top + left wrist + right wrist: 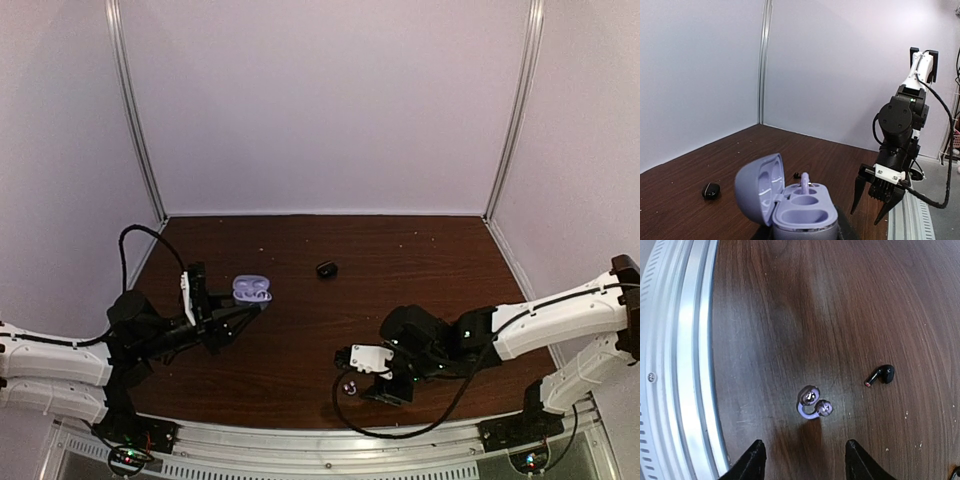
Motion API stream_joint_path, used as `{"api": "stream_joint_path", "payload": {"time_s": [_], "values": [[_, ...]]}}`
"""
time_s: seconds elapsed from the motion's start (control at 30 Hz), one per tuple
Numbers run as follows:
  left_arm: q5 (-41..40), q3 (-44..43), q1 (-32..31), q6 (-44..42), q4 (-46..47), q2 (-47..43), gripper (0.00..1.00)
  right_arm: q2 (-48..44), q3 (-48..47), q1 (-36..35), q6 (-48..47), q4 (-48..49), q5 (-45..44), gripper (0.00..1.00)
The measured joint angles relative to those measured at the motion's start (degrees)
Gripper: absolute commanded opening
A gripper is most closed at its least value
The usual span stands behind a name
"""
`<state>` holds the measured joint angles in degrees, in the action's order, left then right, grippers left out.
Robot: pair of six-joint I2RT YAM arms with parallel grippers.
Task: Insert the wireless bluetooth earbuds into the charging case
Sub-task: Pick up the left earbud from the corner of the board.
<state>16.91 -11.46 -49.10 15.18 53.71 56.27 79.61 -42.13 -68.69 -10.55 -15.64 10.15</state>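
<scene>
Lying flat, lavender earbud (810, 397) apparently points loop toward rail (685, 365).

So my black two-finger left gripper (258, 306) is stretched out low, clamped on the open lavender plastic charging case (805, 212), and my black right gripper (802, 460) hangs pointing down, jaws apart.

Dark wooden desk (420, 260) here: a shiny lavender earbud (814, 402) lies near the front edge, a black earbud (880, 375) close beside it, and a black case (326, 268) sits well apart, mid-desk.
</scene>
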Motion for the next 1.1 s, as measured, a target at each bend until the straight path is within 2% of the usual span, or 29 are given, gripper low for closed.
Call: {"api": "stream_joint_path", "payload": {"time_s": [0.2, 0.47, 0.63, 0.93, 1.1], "values": [[0.61, -0.02, 0.0, 0.09, -0.79, 0.02, 0.0, 7.3, -0.07, -0.04, -4.66, 6.05, 0.0, 0.53], [1.27, -0.13, 0.0, -0.13, -1.77, -0.02, 0.0, 13.18, -2.23, -0.02, -9.57, 7.13, -0.02, 0.5], [1.31, -0.13, 0.0, -0.24, -1.79, -0.04, 0.0, 14.78, -3.15, 0.37, -11.56, 7.41, -0.11, 0.42], [1.33, -0.13, 0.0, -0.35, -1.79, -0.04, 0.0, 16.57, -4.74, 1.29, -13.25, 7.74, 0.52, 0.34], [1.33, -0.13, 0.0, -0.42, -1.77, 0.13, 0.0, 17.57, -5.64, 1.7, -13.64, 7.82, 1.33, 0.25]]}}
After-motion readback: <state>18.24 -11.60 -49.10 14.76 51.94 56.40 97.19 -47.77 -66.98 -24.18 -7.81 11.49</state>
